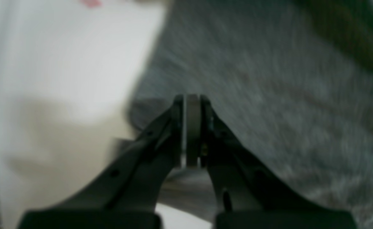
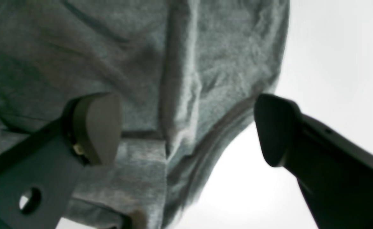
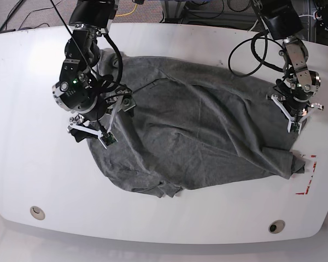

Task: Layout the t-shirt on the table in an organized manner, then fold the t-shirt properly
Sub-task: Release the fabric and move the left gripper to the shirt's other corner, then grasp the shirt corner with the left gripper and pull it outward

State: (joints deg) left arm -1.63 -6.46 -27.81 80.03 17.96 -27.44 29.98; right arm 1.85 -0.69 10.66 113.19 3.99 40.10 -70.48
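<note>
T-shirt [image 3: 197,131]: lying spread and wrinkled across the middle of the table [image 3: 169,224].
Left gripper [image 1: 192,133]: clenching at the shirt's edge; whether cloth is pinched cannot be told.
Right gripper [image 2: 186,127]: hanging released, jaws straddling the hem.
Red tape [image 3: 309,174]: sitting just beside the shirt's corner.

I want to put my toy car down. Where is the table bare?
Bare table lies beside the t-shirt, and along the near edge between the two cable holes. The middle is all shirt, with both arms at its sides.
</note>
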